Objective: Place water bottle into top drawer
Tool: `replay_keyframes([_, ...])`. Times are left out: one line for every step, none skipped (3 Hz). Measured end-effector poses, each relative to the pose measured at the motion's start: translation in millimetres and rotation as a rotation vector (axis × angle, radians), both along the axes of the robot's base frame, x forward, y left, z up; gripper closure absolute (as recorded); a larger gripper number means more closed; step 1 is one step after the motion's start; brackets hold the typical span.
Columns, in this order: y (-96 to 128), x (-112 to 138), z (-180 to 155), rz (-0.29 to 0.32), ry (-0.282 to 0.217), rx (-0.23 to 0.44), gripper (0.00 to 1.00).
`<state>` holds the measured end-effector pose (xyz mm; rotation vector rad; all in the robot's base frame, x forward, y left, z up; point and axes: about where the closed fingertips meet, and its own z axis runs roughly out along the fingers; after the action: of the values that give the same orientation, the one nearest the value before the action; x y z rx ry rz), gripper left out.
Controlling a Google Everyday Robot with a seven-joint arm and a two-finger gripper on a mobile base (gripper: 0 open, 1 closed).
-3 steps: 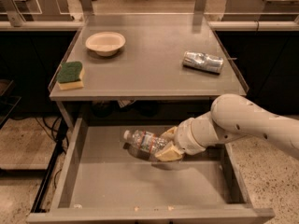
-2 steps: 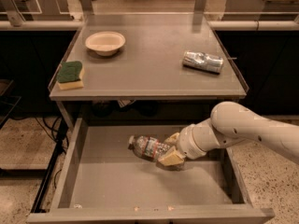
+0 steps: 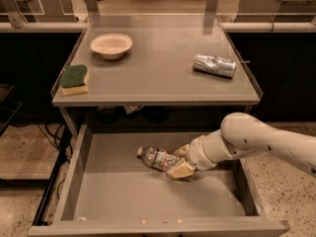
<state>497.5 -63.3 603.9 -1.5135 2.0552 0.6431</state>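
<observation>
**A:** Gripper position?

**B:** Gripper point(image 3: 177, 161) is down inside the top drawer point(image 3: 118, 194), right of centre. It sits on the end of a pale arm point(image 3: 256, 141) that comes in over the drawer's right wall.

**A:** Its state?

**B:** Opening around the water bottle point(image 3: 157, 158). Two tan fingers point(image 3: 180, 171), one above and one below the bottle's base end. Label and neck stick out to the left.

**A:** How does the bottle lie?

**B:** On its side, cap end pointing left and slightly toward the back of the drawer. It is low over the grey drawer bottom, roughly mid-drawer. Whether it touches the bottom or hangs just above it, I cannot tell from this angle; it looks very close.

**A:** The drawer itself?

**B:** Pulled out toward the camera, beneath the table point(image 3: 158, 78). Flat bottom, low side walls. A few pale specks near the front edge.

**A:** On the table?

**B:** Three things, well apart.
- Cream bowl point(image 3: 111, 45), upright, back left.
- Sponge point(image 3: 74, 79) at the front-left edge, green side up, yellow beneath.
- Crushed silver can point(image 3: 214, 65) on its side, on the right half.

**A:** Around the table?

**B:** Speckled floor point(image 3: 24, 152) on both sides. Dark cables point(image 3: 59, 147) run down beside the left leg.
</observation>
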Motion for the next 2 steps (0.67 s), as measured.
replay_keyframes([0.0, 0.0, 0.0, 0.0, 0.0, 0.0, 0.6])
replay_keyframes([0.0, 0.0, 0.0, 0.0, 0.0, 0.0, 0.29])
